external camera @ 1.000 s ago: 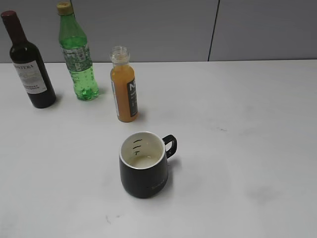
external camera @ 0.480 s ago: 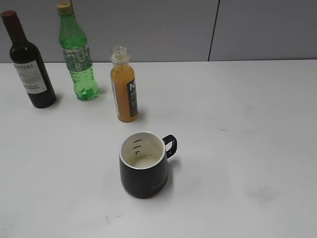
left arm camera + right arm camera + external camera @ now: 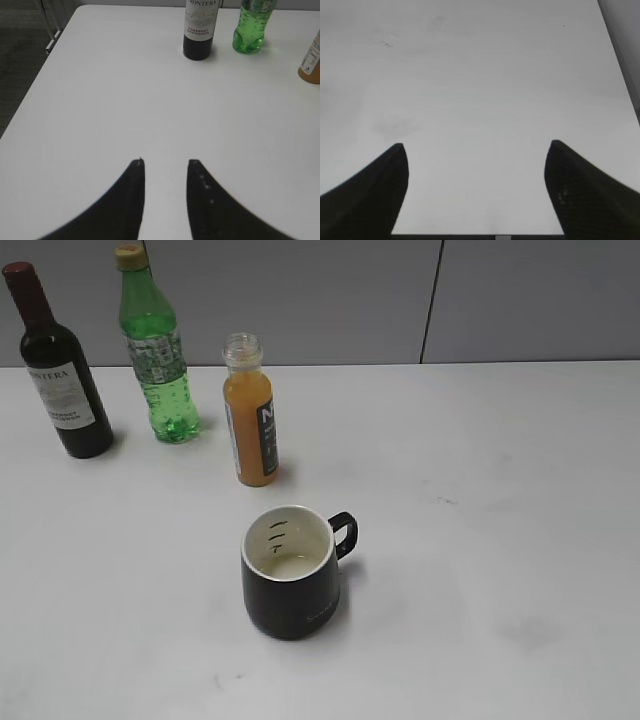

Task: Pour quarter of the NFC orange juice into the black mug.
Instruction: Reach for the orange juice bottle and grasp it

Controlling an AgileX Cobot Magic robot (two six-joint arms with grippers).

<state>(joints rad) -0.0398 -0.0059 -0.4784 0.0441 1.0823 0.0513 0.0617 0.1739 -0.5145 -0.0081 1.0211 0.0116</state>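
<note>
The NFC orange juice point(image 3: 252, 430) stands upright and uncapped on the white table, behind the black mug point(image 3: 292, 590). The mug has a cream inside with small dark marks, and its handle points right. Neither gripper shows in the exterior view. In the left wrist view my left gripper point(image 3: 166, 162) is open and empty above bare table, and the juice bottle's edge point(image 3: 312, 62) shows far right. In the right wrist view my right gripper point(image 3: 476, 145) is wide open and empty over bare table.
A dark wine bottle point(image 3: 58, 370) and a taller green bottle point(image 3: 157, 360) stand at the back left, left of the juice. Both also show in the left wrist view, the wine bottle point(image 3: 200, 30) and the green bottle point(image 3: 251, 27). The table's left edge point(image 3: 35, 95) borders dark floor.
</note>
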